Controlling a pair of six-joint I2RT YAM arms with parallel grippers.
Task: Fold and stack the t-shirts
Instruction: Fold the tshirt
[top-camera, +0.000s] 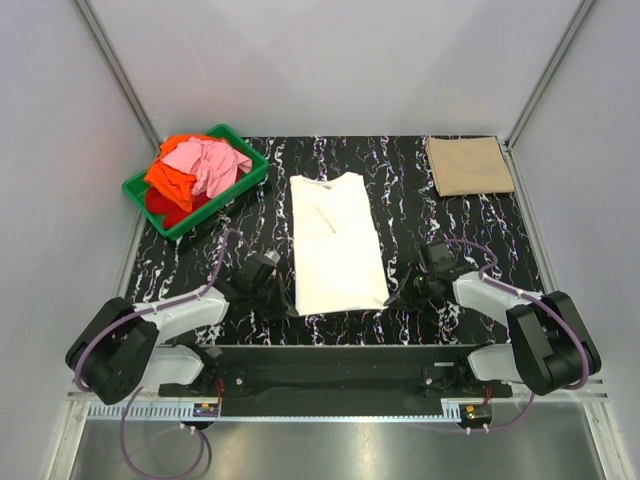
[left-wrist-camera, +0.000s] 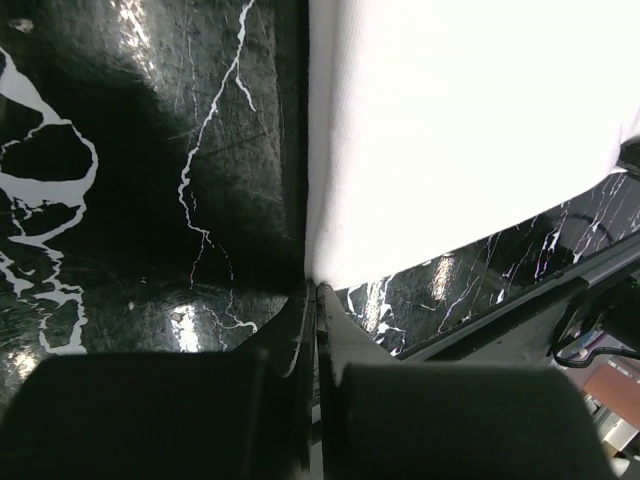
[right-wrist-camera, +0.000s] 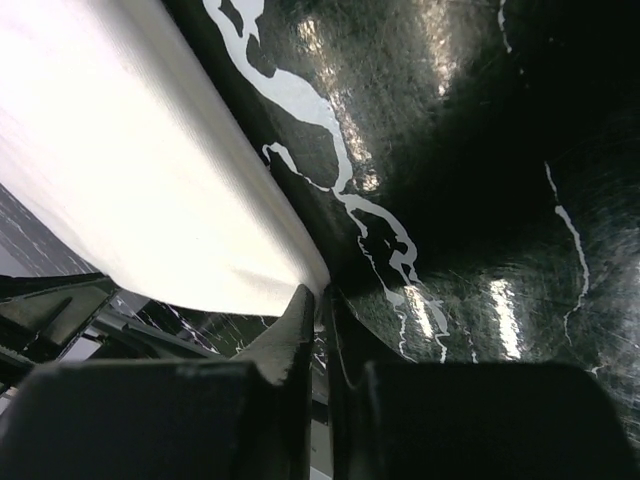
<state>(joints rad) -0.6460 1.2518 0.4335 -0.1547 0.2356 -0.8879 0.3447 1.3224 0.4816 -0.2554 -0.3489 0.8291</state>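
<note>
A white t-shirt (top-camera: 335, 245) lies as a long folded strip in the middle of the black marbled table (top-camera: 420, 200), collar end away from me. My left gripper (top-camera: 288, 300) is shut on its near left corner; in the left wrist view the white t-shirt (left-wrist-camera: 450, 130) narrows into the left gripper (left-wrist-camera: 316, 292). My right gripper (top-camera: 397, 295) is shut on the near right corner, and the right wrist view shows the white t-shirt (right-wrist-camera: 140, 180) ending between the tips of the right gripper (right-wrist-camera: 326, 296). A tan t-shirt (top-camera: 468, 165) lies folded at the back right.
A green crate (top-camera: 228, 204) at the back left holds crumpled pink (top-camera: 210, 165), orange (top-camera: 170, 180) and red (top-camera: 160, 208) t-shirts. White walls close in the table at the back and sides. The table's near edge with its metal rail (top-camera: 330, 350) runs just behind both grippers.
</note>
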